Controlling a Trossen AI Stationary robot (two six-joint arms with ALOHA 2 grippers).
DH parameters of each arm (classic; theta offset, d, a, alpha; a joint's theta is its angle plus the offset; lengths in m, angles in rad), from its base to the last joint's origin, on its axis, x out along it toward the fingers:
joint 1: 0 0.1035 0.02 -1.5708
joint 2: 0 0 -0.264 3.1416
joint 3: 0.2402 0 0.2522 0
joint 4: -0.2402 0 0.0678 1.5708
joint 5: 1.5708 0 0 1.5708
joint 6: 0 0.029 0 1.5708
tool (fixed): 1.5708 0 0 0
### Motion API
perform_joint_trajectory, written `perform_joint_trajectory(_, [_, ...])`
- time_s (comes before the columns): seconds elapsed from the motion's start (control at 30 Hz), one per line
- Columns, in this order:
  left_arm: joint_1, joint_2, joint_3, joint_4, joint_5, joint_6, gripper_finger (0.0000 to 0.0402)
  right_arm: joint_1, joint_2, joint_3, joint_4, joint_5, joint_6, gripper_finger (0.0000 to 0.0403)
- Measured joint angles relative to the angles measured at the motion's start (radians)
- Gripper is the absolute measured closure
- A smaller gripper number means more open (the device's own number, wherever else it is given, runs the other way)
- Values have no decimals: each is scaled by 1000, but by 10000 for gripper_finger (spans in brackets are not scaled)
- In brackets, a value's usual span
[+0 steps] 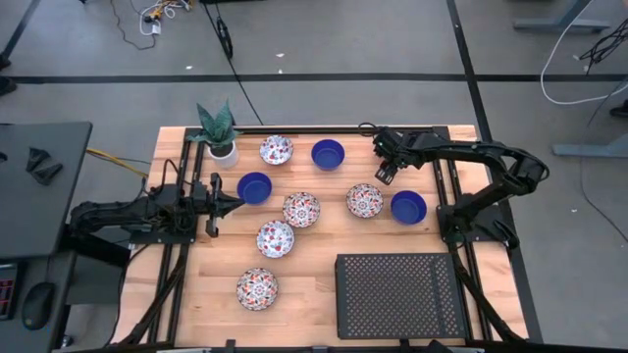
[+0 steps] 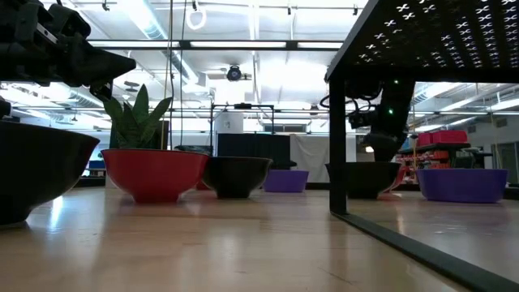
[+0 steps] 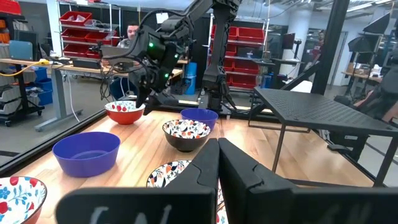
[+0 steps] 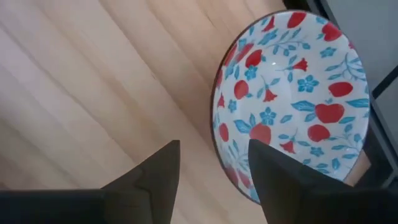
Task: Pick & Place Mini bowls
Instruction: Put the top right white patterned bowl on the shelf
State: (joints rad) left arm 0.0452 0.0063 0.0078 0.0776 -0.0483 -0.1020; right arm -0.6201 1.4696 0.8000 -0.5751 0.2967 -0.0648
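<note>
Nearest me on the wooden table (image 1: 312,284), a black perforated rack (image 1: 397,294) sits to the right. The nearest floral bowl (image 1: 257,288) sits to its left. A little farther, the second floral bowl (image 1: 276,238) and the third floral bowl (image 1: 301,209) run in a diagonal line toward the middle. To their right, the fourth floral bowl (image 1: 364,200) is just beside the right blue bowl (image 1: 408,207).

My left gripper (image 1: 234,203) hovers at mid-table on the left. Its fingers are pressed together and hold nothing, and the left blue bowl (image 1: 254,187) is just beyond its tip.

Farther back on the right, my right gripper (image 1: 385,172) points down with its fingers moderately apart and empty. They straddle the rim of the floral bowl below it (image 4: 292,99).

Along the far edge stand a potted plant (image 1: 223,149), the far floral bowl (image 1: 277,150) and the far blue bowl (image 1: 328,154).
</note>
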Motion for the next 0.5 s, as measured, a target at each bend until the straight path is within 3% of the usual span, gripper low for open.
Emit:
perform_joint_trajectory(0.3, [0, 0, 0, 0, 0, 0, 392, -10, 0, -38, 53, 1, -84, 234])
perform_joint_trajectory(0.5, [0, 0, 0, 0, 0, 0, 392, -22, 0, -38, 53, -10, -127, 284])
